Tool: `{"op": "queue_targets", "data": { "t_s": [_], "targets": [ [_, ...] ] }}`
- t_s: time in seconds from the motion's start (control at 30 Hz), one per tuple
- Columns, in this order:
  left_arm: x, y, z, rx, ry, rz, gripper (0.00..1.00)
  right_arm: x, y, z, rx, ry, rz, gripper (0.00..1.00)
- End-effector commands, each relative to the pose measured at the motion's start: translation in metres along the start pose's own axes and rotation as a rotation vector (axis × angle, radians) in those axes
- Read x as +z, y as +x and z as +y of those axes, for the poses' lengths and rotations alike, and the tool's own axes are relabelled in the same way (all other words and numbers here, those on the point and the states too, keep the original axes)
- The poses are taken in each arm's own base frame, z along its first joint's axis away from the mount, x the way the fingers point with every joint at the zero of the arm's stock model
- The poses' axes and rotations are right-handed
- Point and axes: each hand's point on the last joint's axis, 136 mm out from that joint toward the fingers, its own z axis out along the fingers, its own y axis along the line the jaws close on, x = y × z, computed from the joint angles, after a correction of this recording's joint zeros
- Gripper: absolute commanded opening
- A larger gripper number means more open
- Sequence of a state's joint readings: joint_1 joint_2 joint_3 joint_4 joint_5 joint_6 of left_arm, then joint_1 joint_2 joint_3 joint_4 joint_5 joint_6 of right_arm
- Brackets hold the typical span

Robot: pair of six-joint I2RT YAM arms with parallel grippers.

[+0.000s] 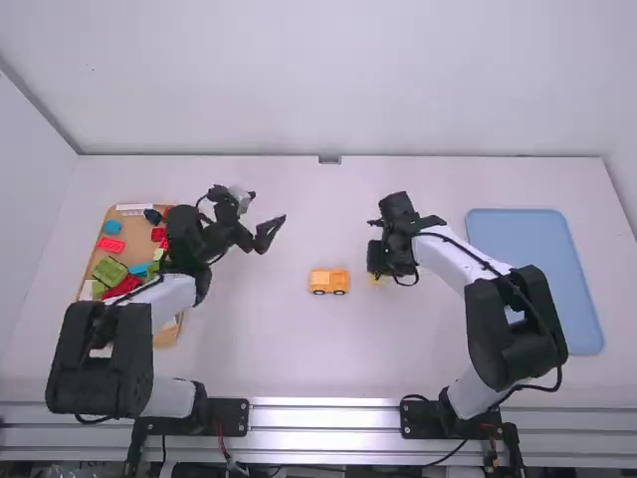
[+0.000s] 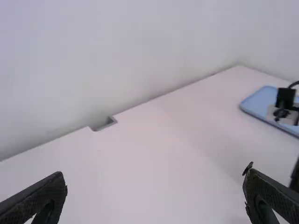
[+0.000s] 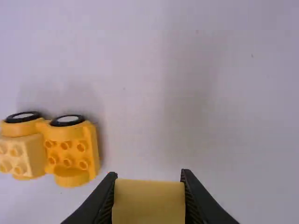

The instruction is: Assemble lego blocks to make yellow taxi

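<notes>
- Taxi (image 1: 330, 282) in the making, and it sat right out in the middle of the table (image 1: 269, 339), about midway between the far and near edges, its wheels facing the near edge!
- Up close, the right wrist view showed two dark-rimmed wheels, rows of bare studs on the yellow body, and a paler yellow block (image 3: 21, 154) joined on at one end.
- Over to the right hand (image 1: 379, 263), narrow and firm: its fingers gripped both sides of a yellow block (image 3: 148, 203), and that block was near the taxi, on the side towards the table's right edge, clearly apart from it.
- Across on the other side, the left hand (image 1: 267, 221) was spread wide, nothing between its fingers, poised over the table between the brown board and the middle, farther up towards the far edge than the taxi.
- Near the table's left edge, what a colourful heap! The brown board (image 1: 134, 227) carried red, green and blue blocks, with the left arm (image 1: 171, 299) stretched over part of it.
- And close to the table's right edge lay a pale blue tray (image 1: 532, 284), long side running from the far part towards the near edge, beyond the right arm (image 1: 453, 247).
</notes>
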State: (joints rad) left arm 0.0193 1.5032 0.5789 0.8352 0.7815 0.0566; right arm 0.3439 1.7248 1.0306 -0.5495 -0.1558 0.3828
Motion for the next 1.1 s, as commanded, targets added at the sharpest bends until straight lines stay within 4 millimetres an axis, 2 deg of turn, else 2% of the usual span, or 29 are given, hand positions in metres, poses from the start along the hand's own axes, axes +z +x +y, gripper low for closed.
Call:
{"op": "queue_targets", "data": {
  "t_s": [0.0,0.13,0.33,0.47,0.53,0.6,0.67,0.77,0.8,0.83,0.9,0.93,0.97,1.07],
  "targets": [
    [0.001,-0.011,-0.013,0.039,0.07,-0.02,0.99,0.006,0.012,-0.007,0.071,0.015,0.043,0.09],
    [0.0,-0.007,-0.011,0.023,0.064,-0.005,0.99,0.005,0.014,-0.013,0.063,0.02,0.059,0.08],
    [0.0,-0.005,-0.011,0.052,0.064,0.0,0.99,-0.001,-0.002,-0.021,0.062,0.048,0.116,0.06],
    [0.0,-0.004,-0.01,0.048,0.058,0.003,0.99,0.019,-0.012,-0.021,0.051,0.099,0.209,0.03],
    [0.0,0.0,-0.001,0.035,0.005,0.022,0.99,0.033,-0.013,-0.02,0.097,0.121,0.232,0.0],
    [0.0,0.003,0.005,0.025,-0.031,0.035,0.99,0.034,-0.012,-0.016,0.125,0.113,0.239,0.0],
    [-0.001,0.008,0.011,0.012,-0.064,0.053,0.99,0.034,-0.013,-0.011,0.2,0.088,0.235,0.0],
    [-0.001,0.01,0.012,0.023,-0.071,0.063,0.99,0.034,-0.015,-0.016,0.476,0.119,0.223,0.0],
    [-0.001,0.01,0.012,0.023,-0.071,0.063,0.99,0.033,-0.015,-0.017,0.51,0.126,0.221,0.0],
    [-0.001,0.01,0.012,0.025,-0.071,0.061,0.99,0.033,-0.015,-0.02,0.644,0.153,0.211,0.0],
    [-0.001,0.009,0.012,0.027,-0.071,0.059,0.99,0.029,-0.006,-0.032,0.871,0.231,0.214,0.0],
    [-0.001,0.009,0.012,0.027,-0.071,0.059,0.99,0.028,-0.006,-0.033,0.886,0.236,0.215,0.0],
    [-0.001,0.009,0.012,0.028,-0.071,0.059,0.99,0.026,0.001,-0.036,0.994,0.273,0.226,0.0],
    [-0.001,0.009,0.012,0.026,-0.071,0.059,0.99,0.023,0.009,-0.036,1.131,0.311,0.24,0.0]
  ]
}}
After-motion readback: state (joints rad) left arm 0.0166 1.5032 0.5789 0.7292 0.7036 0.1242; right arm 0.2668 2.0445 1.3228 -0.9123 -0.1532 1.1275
